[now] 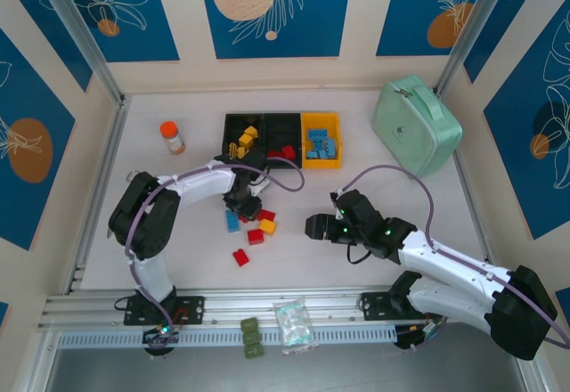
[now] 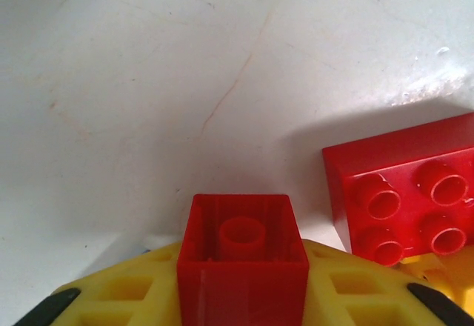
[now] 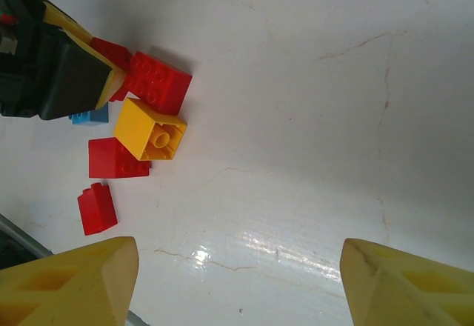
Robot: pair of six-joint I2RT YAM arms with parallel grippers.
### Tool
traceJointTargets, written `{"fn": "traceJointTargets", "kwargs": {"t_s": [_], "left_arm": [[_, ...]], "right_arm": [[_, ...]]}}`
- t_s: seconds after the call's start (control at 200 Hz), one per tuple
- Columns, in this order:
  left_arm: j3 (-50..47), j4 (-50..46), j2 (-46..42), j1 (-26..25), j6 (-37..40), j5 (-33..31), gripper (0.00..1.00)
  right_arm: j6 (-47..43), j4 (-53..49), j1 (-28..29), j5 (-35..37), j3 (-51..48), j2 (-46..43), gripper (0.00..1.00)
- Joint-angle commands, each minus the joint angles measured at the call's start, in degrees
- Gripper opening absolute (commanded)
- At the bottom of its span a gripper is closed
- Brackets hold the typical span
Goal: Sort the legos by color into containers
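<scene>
Top view: left gripper (image 1: pixel 242 203) low over loose red, yellow, blue plastic studded bricks (image 1: pixel 256 236) on white table (image 1: pixel 200 263), near three joined plastic bins (image 1: pixel 280 138).
Left wrist view: jaws clamp small red plastic brick (image 2: pixel 243 259).
Right wrist view: right gripper (image 3: pixel 239 246) released, fingers (image 3: pixel 74 281) wide apart.

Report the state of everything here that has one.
Left gripper: shut on a red lego.
Right gripper: open, empty.
Containers: open-topped, partly filled.
Loose legos: unsorted, outside the containers.
Mint-green case: closed.
Bottle: upright, capped.
</scene>
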Motion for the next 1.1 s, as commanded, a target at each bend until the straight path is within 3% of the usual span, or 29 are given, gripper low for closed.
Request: {"fn": "traceJointTargets", "kwargs": {"t_s": [0.0,0.14,0.46,0.73,1.095], "left_arm": [[0.44,-1.50,-1.27,-0.61,0.01,-1.82,0.33],[2.34,-2.44,-3.50,-0.66,-0.40,-2.85,0.27],[14.68,-4.32,-2.22,0.55,-3.48,1.04,0.27],[28.31,-5.72,5.74,1.43,-6.46,3.75,0.27],[48.59,-9.71,20.89,3.24,-9.74,-1.22,0.28]], "right_arm": [[0.62,-0.65,-0.35,0.10,-0.45,-0.89,0.72],[0.44,-0.82,-0.41,0.10,0.06,-0.95,0.72],[0.06,-1.99,-0.59,0.96,1.02,-2.15,0.72],[-3.72,-3.04,-3.75,1.37,5.22,-2.66,0.73],[-7.24,-4.36,-8.13,-1.28,10.20,-1.46,0.73]]}}
